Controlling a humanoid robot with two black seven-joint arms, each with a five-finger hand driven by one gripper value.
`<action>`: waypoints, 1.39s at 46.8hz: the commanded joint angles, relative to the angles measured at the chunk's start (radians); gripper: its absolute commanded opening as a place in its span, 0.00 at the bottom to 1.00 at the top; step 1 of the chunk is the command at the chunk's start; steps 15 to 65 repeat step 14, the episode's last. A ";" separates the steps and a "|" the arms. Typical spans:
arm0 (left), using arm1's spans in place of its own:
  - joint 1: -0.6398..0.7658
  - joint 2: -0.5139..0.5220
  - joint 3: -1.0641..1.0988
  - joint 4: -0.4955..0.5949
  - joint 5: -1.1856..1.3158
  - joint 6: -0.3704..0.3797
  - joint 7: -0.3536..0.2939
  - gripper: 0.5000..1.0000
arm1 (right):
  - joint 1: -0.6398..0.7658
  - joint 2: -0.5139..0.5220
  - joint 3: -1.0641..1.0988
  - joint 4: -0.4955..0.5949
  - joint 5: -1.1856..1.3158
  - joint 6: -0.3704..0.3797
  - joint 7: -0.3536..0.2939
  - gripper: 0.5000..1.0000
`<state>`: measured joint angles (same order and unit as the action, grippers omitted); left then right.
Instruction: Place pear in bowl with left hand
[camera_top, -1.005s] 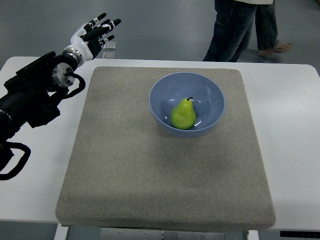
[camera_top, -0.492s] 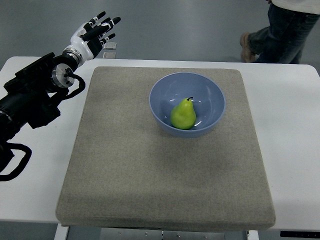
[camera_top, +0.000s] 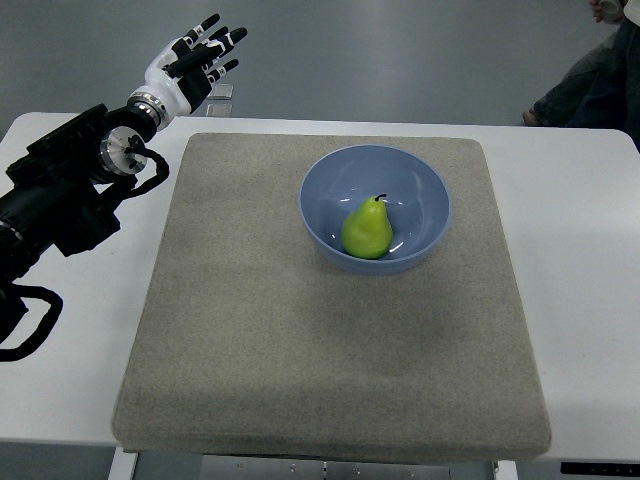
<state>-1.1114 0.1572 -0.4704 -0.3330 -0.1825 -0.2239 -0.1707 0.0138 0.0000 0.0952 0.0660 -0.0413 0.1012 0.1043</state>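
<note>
At the far left corner of the white table (camera_top: 70, 385), the left hand (camera_top: 185, 68) is hanging in the air with its fingers spread wide, holding nothing. The green pear (camera_top: 366, 229) is already sitting in the blue bowl (camera_top: 320, 180) on the gray mat (camera_top: 250, 330), so the job looks done. If the arm swings low across the mat, it could bump the bowl, but there is lots of open room all around it.
</note>
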 joint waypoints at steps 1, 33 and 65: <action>-0.001 0.007 -0.022 0.000 0.000 -0.003 -0.001 0.98 | 0.000 0.000 0.000 0.002 0.003 0.006 0.000 0.85; 0.002 0.010 -0.028 -0.001 0.001 -0.005 -0.001 0.98 | 0.000 0.000 0.000 0.049 0.003 0.035 0.000 0.85; 0.002 0.010 -0.028 -0.001 0.001 -0.005 -0.001 0.98 | 0.000 0.000 0.000 0.049 0.003 0.035 0.000 0.85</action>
